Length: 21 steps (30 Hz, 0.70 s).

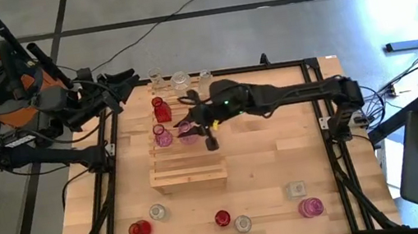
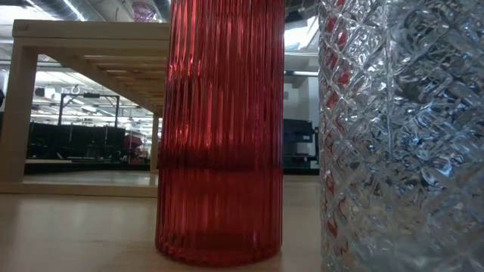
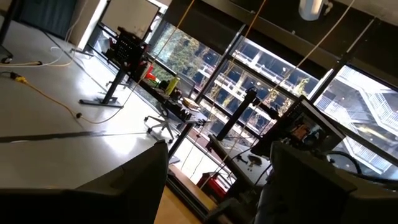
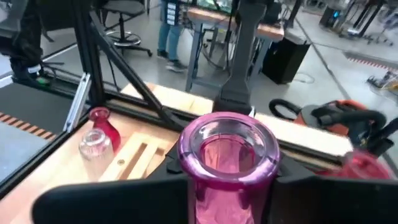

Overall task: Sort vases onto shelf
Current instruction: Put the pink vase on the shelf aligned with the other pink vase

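The shelf [image 1: 188, 174] is pale, matt, unfinished-looking slatted wood, as is the tabletop [image 1: 276, 173]. The red vase [image 2: 219, 128] is glossy, finely ribbed glass; the clear vase [image 2: 404, 136] is diamond-cut glass. The pink vase [image 4: 227, 158] is smooth, glossy, translucent glass.

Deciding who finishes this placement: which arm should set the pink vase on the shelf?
Right. The right gripper holds the pink vase above the shelf; the left gripper sits folded off the table's far-left corner.
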{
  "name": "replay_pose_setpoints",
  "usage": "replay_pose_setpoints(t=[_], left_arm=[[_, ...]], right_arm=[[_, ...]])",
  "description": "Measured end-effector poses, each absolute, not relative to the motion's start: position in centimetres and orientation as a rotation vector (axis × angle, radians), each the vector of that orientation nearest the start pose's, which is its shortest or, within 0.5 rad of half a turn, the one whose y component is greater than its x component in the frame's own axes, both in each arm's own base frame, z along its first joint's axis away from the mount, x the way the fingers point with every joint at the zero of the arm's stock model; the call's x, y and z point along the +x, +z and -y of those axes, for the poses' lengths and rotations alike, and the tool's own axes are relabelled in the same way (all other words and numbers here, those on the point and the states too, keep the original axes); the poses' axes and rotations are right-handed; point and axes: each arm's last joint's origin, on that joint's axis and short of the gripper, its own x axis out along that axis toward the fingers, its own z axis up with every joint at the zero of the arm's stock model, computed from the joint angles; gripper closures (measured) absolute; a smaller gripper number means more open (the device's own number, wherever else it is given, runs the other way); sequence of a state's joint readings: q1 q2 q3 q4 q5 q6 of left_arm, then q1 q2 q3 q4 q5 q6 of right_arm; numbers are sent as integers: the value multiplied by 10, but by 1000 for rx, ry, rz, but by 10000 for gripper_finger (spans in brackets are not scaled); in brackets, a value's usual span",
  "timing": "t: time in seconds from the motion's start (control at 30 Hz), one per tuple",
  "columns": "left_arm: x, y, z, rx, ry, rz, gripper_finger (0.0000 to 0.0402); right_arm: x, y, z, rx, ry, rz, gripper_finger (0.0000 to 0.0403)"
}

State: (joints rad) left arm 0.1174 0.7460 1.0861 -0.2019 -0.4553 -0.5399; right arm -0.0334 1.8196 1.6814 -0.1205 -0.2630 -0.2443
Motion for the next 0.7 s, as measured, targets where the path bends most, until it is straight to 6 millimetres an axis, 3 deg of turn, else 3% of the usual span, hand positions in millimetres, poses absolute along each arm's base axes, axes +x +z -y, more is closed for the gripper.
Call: replay_pose_setpoints(t=[0.3,0.7], left_arm=[[127,434,-28,-548,521,289,127],[128,434,-28,-547,521,289,127]], right_arm=[[445,335,7,-163,259,-292,341],[451,329,21,-143,187,-287,331]])
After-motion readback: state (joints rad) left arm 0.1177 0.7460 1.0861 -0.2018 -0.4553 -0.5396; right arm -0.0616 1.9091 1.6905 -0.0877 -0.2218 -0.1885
